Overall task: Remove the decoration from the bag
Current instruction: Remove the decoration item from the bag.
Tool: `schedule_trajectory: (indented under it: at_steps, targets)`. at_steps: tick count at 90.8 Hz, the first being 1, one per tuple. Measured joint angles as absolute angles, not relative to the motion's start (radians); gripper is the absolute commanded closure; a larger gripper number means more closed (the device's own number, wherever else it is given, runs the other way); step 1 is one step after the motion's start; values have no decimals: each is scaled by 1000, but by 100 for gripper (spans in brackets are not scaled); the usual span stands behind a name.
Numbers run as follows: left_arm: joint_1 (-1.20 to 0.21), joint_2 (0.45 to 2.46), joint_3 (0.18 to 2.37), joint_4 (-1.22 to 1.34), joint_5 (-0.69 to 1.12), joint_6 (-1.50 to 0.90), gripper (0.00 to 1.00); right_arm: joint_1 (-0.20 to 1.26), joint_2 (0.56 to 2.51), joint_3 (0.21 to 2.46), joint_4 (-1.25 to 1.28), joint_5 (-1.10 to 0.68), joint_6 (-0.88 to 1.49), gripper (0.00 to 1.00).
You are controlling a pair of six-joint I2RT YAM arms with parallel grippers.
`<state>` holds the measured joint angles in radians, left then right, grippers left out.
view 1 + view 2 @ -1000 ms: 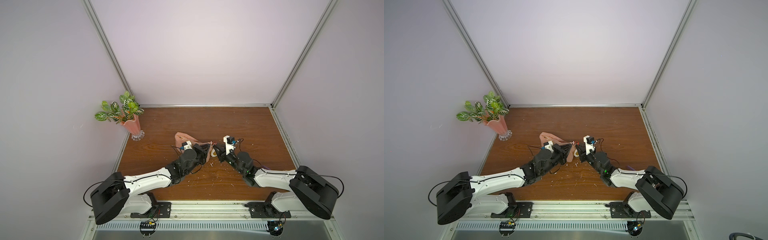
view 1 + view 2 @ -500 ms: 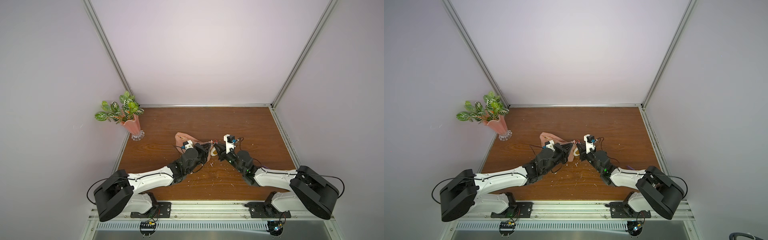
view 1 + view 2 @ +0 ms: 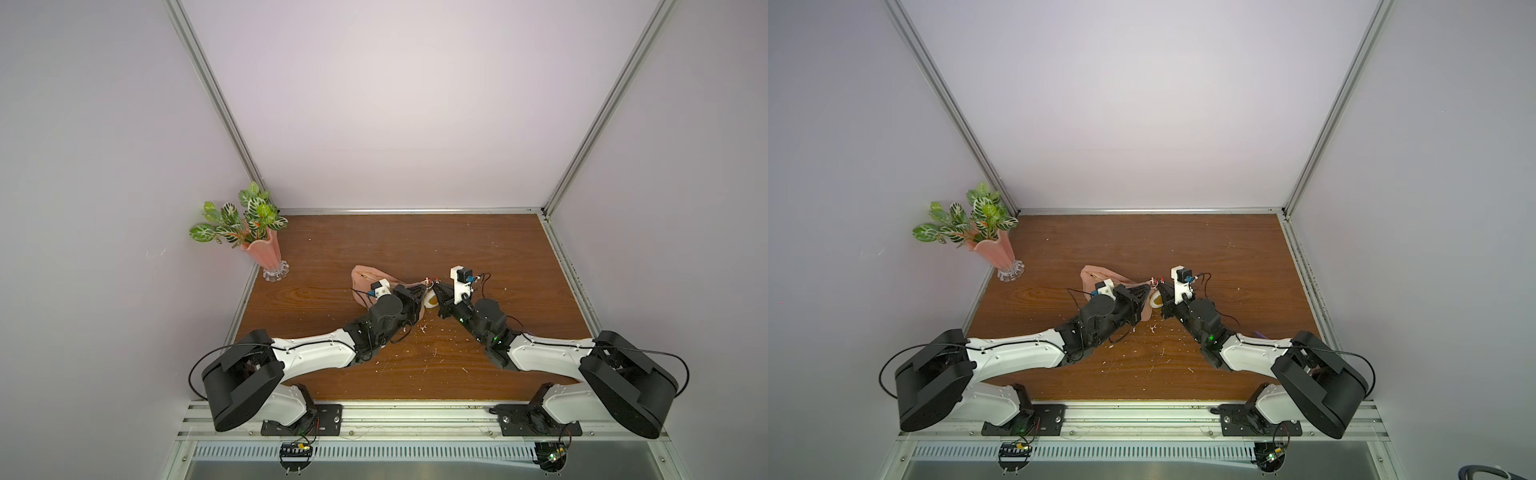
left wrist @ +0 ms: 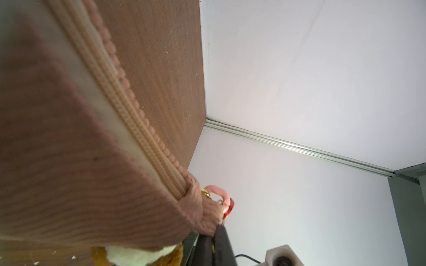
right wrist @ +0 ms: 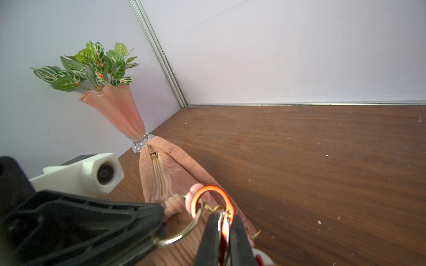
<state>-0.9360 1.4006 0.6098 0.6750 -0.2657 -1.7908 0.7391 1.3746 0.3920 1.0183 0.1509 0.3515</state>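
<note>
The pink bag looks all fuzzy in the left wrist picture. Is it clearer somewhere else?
Left wrist view: the bag sits very close to the lens, so its near fabric blurs. Right wrist view: the bag is sharp, and the decoration's red loop glows with light.

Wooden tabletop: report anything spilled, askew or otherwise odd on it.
Small white flecks lie scattered over the brown wooden tabletop, thickest near the front between the two arms, like spilled crumbs or shavings. The salmon-pink ribbed fabric bag lies skewed, one end gripped by the left tool. Nothing looks broken.

brown wooden table (image 3: pixel 415 241): vase (image 3: pixel 268 259), bag (image 3: pixel 365 280), white flecks (image 3: pixel 423 329).
</note>
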Motion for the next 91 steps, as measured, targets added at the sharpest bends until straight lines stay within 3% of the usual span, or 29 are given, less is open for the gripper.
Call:
schedule_trajectory:
  at_steps: [46,91]
  targets:
    - [-933,1462,625,698,-279,-1790,100,729,1355,360,1087,121,310,100]
    - [-919,1510,686,710,-313,-1708,100,730,915,330,487,254,380,100]
